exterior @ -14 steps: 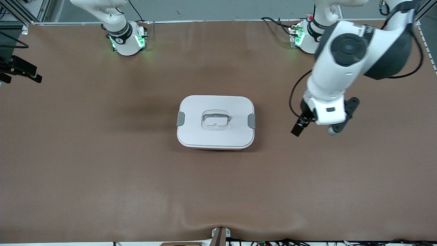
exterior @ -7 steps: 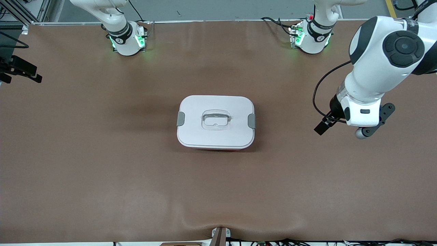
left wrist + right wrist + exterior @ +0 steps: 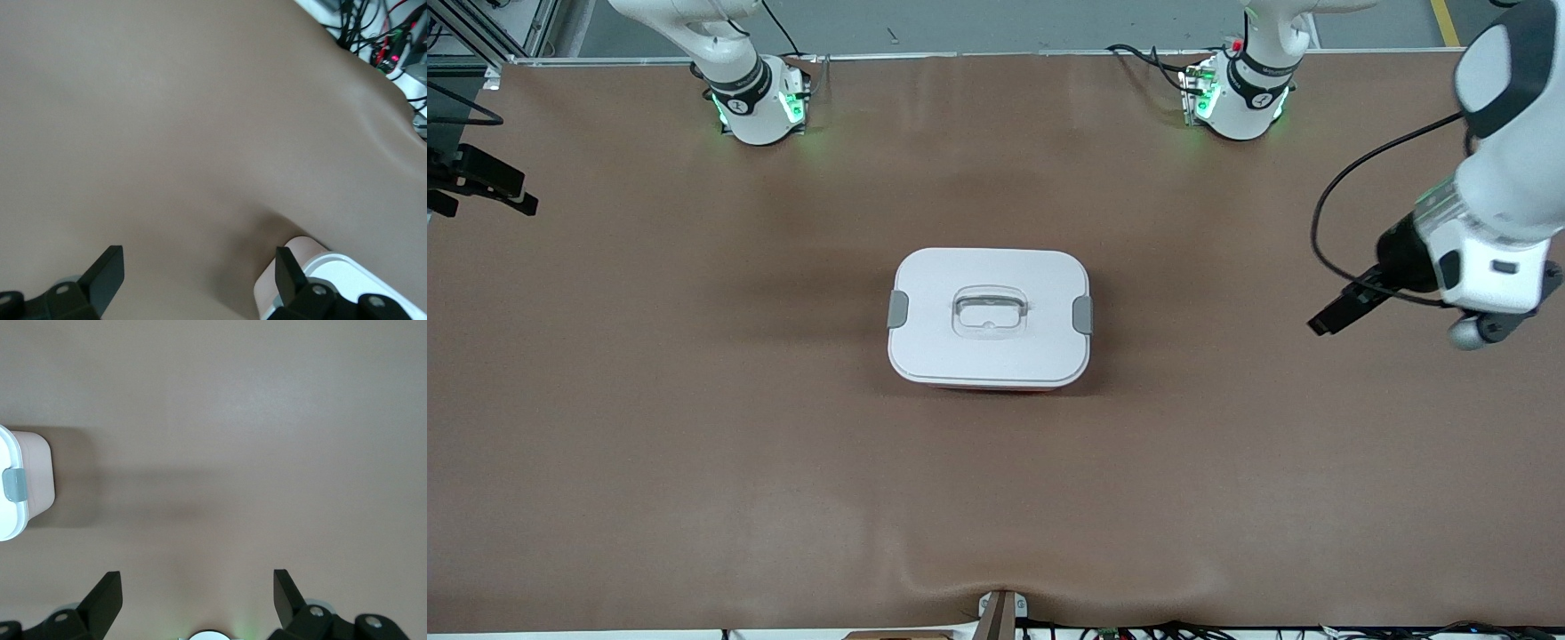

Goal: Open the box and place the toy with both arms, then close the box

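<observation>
The box (image 3: pixel 989 317) sits mid-table with its white lid on and a grey clip (image 3: pixel 1082 315) at each end. Its pink base and lid corner (image 3: pixel 337 270) show in the left wrist view. The left arm's hand (image 3: pixel 1489 267) hangs over bare mat near the left arm's end of the table, well apart from the box. My left gripper (image 3: pixel 198 273) is open and holds nothing. My right gripper (image 3: pixel 197 590) is open over bare mat, with the box end and clip (image 3: pixel 13 485) off to one side. The toy is out of view.
Brown mat (image 3: pixel 694 444) covers the table. The arm bases (image 3: pixel 760 102) (image 3: pixel 1236 98) glow green along the table edge farthest from the front camera. Cables (image 3: pixel 380 40) lie past the mat's edge. Black gear (image 3: pixel 480 182) juts in at the right arm's end.
The left arm has swung away from the box toward the left arm's end of the table. The box has stayed put.
</observation>
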`<state>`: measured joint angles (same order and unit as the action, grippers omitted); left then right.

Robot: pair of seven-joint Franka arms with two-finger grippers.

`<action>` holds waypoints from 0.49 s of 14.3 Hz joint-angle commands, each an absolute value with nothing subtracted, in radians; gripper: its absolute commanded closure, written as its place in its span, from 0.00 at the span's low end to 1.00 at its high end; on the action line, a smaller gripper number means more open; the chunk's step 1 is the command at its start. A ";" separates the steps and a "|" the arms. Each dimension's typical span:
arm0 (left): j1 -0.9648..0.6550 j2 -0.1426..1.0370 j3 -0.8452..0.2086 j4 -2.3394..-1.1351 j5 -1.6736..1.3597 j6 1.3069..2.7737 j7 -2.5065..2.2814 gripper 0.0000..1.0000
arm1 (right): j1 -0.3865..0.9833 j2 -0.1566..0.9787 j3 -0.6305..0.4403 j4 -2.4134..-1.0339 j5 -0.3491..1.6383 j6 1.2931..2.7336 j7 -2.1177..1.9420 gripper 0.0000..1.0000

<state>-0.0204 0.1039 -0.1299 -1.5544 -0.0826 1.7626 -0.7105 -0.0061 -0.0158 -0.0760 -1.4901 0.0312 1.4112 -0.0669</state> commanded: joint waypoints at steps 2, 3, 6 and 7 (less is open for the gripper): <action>-0.034 0.009 -0.046 -1.575 -0.107 1.674 -0.485 0.00 | -0.011 -0.009 -0.071 -1.470 0.014 1.394 -0.060 0.00; -0.034 -0.009 -0.025 -1.575 -0.107 1.634 -0.409 0.00 | -0.011 -0.009 -0.071 -1.470 0.014 1.394 -0.060 0.00; -0.034 -0.046 0.023 -1.572 -0.103 1.591 -0.332 0.00 | -0.011 -0.009 -0.071 -1.470 0.014 1.394 -0.060 0.00; -0.034 -0.054 0.028 -1.569 -0.091 1.565 -0.286 0.00 | -0.011 -0.009 -0.071 -1.470 0.014 1.394 -0.060 0.00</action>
